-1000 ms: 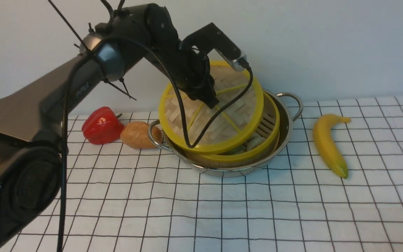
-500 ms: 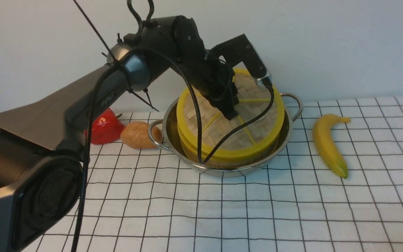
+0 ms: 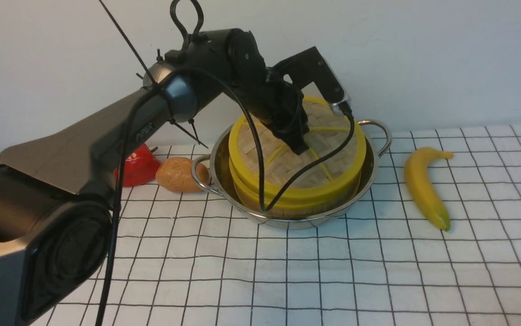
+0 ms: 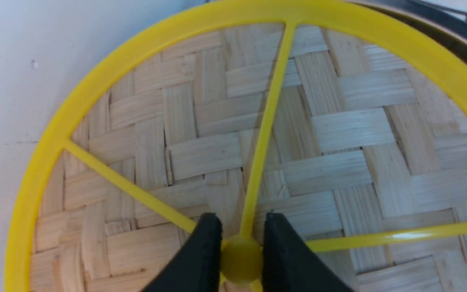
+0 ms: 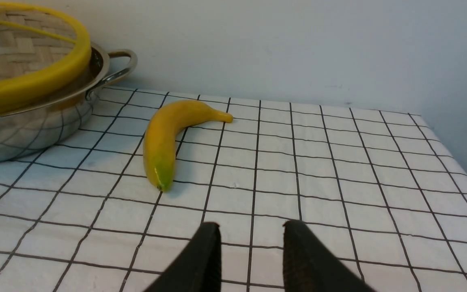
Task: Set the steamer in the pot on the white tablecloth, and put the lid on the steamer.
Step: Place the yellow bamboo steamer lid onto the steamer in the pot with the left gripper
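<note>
My left gripper (image 3: 299,147) is clamped on the yellow hub (image 4: 237,259) at the centre of the lid (image 3: 249,147). In the left wrist view, the black fingers (image 4: 207,243) press the hub from both sides, with yellow spokes fanning out across the woven bamboo. The lid lies over the steamer (image 3: 296,208), covering it and slightly tilted, its far edge standing higher. I cannot tell whether it sits flush all the way round. The steamer sits inside the pot (image 3: 314,221), whose steel rim and two loop handles show around it. The pot stands on the tablecloth (image 3: 332,271), close to the wall at the back.

My right gripper (image 5: 251,231) hangs over bare cloth, well apart from the pot, its jaws parted with nothing between them. A banana (image 3: 423,190) lies on the cloth near the pot on my right. On my left, a potato (image 3: 176,174) touches the pot's handle, and a red pepper (image 3: 138,165) sits just beside the potato.
</note>
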